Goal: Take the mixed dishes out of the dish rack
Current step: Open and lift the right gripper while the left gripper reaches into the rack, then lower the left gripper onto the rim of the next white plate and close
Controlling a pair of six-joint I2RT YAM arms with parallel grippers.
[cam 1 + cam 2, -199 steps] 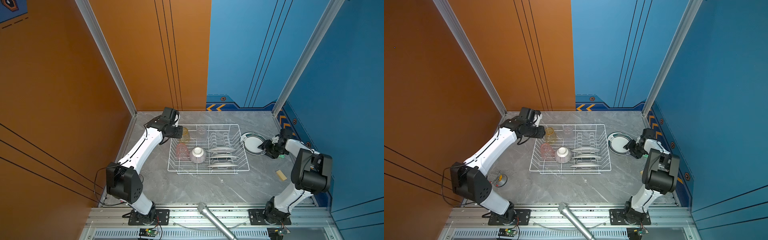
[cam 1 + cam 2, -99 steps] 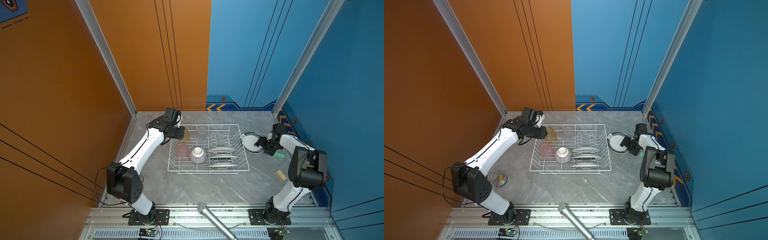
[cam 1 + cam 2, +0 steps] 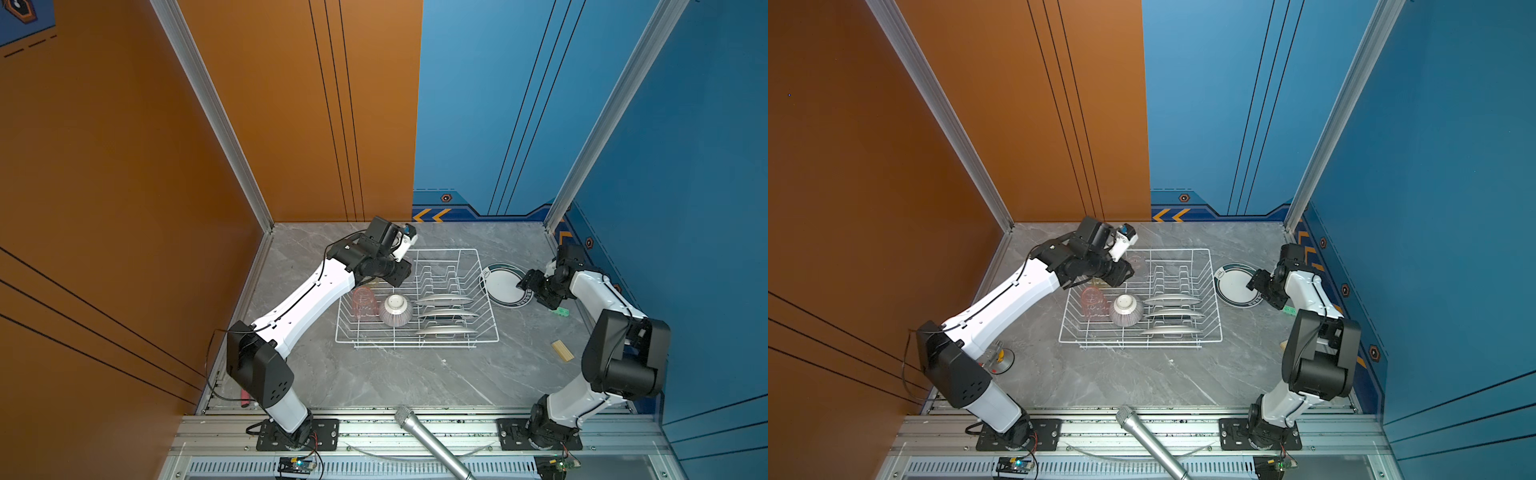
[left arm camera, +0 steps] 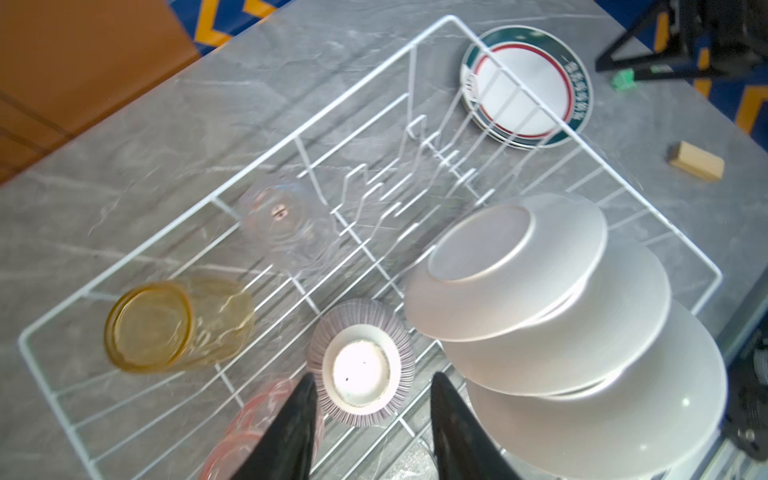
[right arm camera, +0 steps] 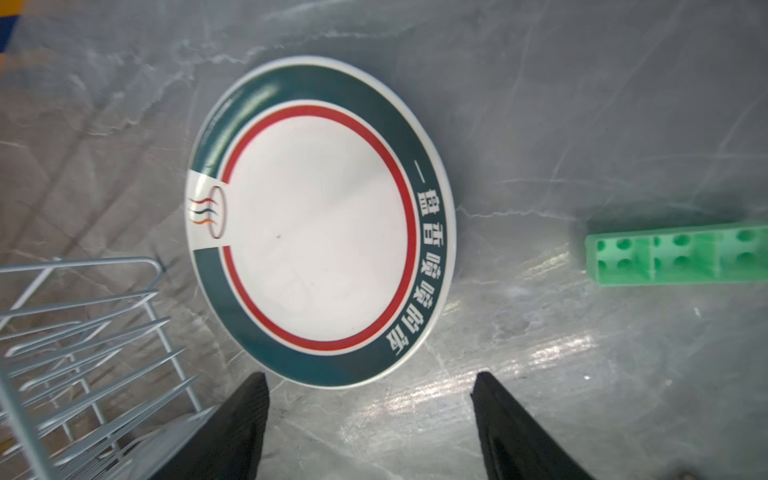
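Note:
The dish rack (image 3: 415, 341) (image 3: 1142, 341) (image 4: 295, 136) holds three white plates (image 3: 444, 300) (image 4: 519, 266) on edge. It also holds an upturned striped bowl (image 3: 395, 309) (image 4: 360, 361), a pink tumbler (image 3: 365, 301) (image 4: 249, 432), an amber tumbler (image 4: 166, 324) and a clear tumbler (image 4: 286, 224). My left gripper (image 4: 372, 376) hangs open above the bowl with nothing in it. A dark-rimmed plate (image 3: 505, 284) (image 5: 320, 224) lies flat on the table right of the rack. My right gripper (image 5: 369, 374) (image 3: 524, 285) stands open just off that plate's rim, holding nothing.
A green block (image 3: 560, 311) (image 5: 681, 259) and a wooden block (image 3: 562, 350) (image 4: 696, 160) lie right of the plate. A microphone (image 3: 432, 440) pokes in at the front edge. Walls close the back and both sides.
The right gripper opened wider and rose a little by the plate's edge. The left arm swung right, further over the rack, and its jaws widened slightly.

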